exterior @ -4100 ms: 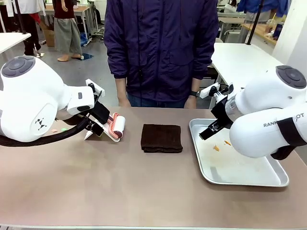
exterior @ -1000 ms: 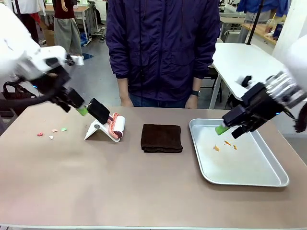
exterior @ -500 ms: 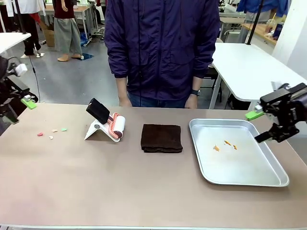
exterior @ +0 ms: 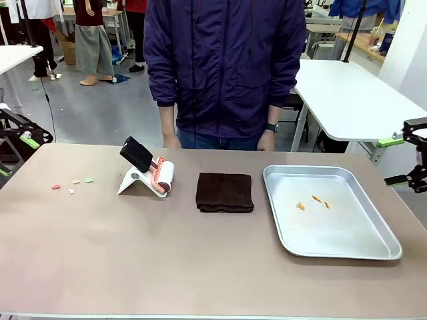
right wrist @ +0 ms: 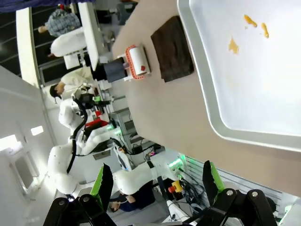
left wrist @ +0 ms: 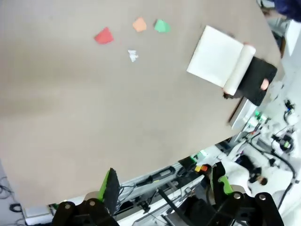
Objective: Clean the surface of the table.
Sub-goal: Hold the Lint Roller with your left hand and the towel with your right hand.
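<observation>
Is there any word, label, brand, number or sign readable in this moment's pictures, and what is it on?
None can be read. The lint roller, the brown cloth, the metal tray and the table bear no visible print. The equipment beyond the table edge in the wrist views is too small and blurred to read.

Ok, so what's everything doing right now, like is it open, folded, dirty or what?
table, not clean yet
scraps, loose on the table's left part
lint roller, propped on its stand
cloth, folded flat
tray, a few orange crumbs inside
left gripper, open, empty
right gripper, open, empty
</observation>
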Tool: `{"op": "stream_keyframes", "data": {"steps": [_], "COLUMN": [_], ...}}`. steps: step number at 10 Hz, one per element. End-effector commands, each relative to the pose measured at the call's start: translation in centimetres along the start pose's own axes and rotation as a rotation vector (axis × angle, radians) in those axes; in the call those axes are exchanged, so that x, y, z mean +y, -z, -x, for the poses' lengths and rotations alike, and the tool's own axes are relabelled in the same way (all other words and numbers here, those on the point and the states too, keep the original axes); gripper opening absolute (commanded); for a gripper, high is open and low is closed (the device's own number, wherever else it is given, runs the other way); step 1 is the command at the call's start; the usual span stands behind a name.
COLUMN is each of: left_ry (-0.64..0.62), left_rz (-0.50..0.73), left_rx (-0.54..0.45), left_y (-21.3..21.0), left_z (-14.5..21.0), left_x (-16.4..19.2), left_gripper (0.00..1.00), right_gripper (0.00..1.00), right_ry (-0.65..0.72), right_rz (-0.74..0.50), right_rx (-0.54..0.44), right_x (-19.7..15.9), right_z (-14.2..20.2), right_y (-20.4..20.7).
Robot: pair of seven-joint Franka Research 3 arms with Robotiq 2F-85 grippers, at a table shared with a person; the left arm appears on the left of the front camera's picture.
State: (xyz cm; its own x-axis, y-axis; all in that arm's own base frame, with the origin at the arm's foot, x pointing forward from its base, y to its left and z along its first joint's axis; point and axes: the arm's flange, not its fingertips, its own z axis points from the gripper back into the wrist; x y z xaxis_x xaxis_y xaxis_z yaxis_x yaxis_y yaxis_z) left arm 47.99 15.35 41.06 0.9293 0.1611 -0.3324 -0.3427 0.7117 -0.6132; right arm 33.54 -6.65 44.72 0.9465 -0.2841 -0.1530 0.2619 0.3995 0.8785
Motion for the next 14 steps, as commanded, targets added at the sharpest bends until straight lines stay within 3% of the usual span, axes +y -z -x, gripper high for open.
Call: {"op": "stream_keyframes", "data": {"steps": [1,10,12,14], "left_ry": [0.061,0.044,0.263,0.368], "left_rz": [-0.023,-0.017,0.308,0.497], "left_rx": [0.026,0.017,0.077,0.120], "left_y": [0.1,0.2,-2.3,-3.6], "left_z": [0.6,0.2,4.0,6.3], "left_x": [-0.3,-0.3,-1.2,-1.4], "left_gripper": [1.00,1.00,1.00,1.00], "right_gripper": [1.00,1.00,1.00,1.00], "right_ry": [-0.021,-0.012,0.021,0.057], "right_rz": [0.029,0.022,-0.136,-0.274], "right_rx": [0.068,0.057,0.062,0.094], "right_x": [0.5,0.6,0.6,0.2], "right_z": [0.5,0.5,1.4,2.5], "right_y": [1.3,1.6,-2.3,-6.5]}}
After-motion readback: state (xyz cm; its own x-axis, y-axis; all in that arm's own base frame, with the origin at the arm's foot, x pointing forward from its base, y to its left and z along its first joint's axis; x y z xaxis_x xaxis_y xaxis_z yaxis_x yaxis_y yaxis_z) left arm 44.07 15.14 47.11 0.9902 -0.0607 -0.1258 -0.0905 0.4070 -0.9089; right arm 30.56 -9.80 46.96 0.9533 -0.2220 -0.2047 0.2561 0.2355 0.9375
